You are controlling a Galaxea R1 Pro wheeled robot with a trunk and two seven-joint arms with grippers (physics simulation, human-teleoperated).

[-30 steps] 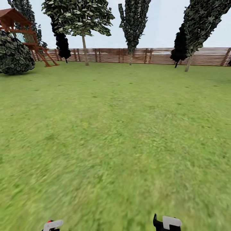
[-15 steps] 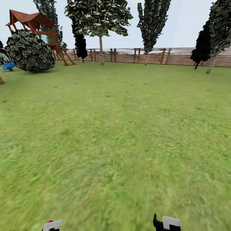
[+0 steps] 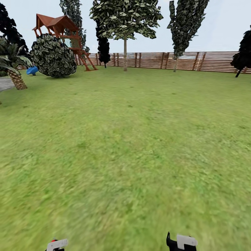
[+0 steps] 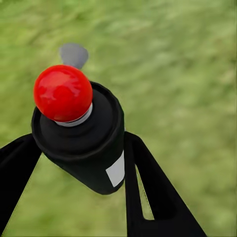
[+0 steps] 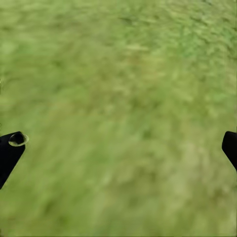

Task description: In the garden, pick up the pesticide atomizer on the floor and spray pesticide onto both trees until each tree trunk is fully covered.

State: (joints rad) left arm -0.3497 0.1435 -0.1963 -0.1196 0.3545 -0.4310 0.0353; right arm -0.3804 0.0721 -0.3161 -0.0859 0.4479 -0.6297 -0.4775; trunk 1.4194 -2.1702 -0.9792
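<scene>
Red-tipped and black-bodied, the pesticide atomizer (image 4: pixel 79 133) sits between the jaws of the left gripper (image 4: pixel 81 173), which are clenched on its body. The red tip points away from the wrist, judged a carrying hold that keeps the nozzle clear of the fingers and ready to aim. A small pale patch on the body (image 4: pixel 115 170) carries no legible writing; no brand or label can be read anywhere.

The right gripper (image 5: pixel 118 148) hangs over bare lawn (image 5: pixel 123 74) with jaws released and wide apart, holding nothing. In the head view both grippers sit low at the near edge, left (image 3: pixel 56 244) and right (image 3: pixel 181 242), judged tucked in for travel.

Far across the grass, a pale-trunked tree (image 3: pixel 125 52) stands before the slatted wooden fence (image 3: pixel 209 61), with a second tree (image 3: pixel 176 59) to its right. Far left are a round bush (image 3: pixel 53 55), a red-roofed play tower (image 3: pixel 59 26) and a palm (image 3: pixel 14 69). No mist is visible; spraying is judged not yet begun.
</scene>
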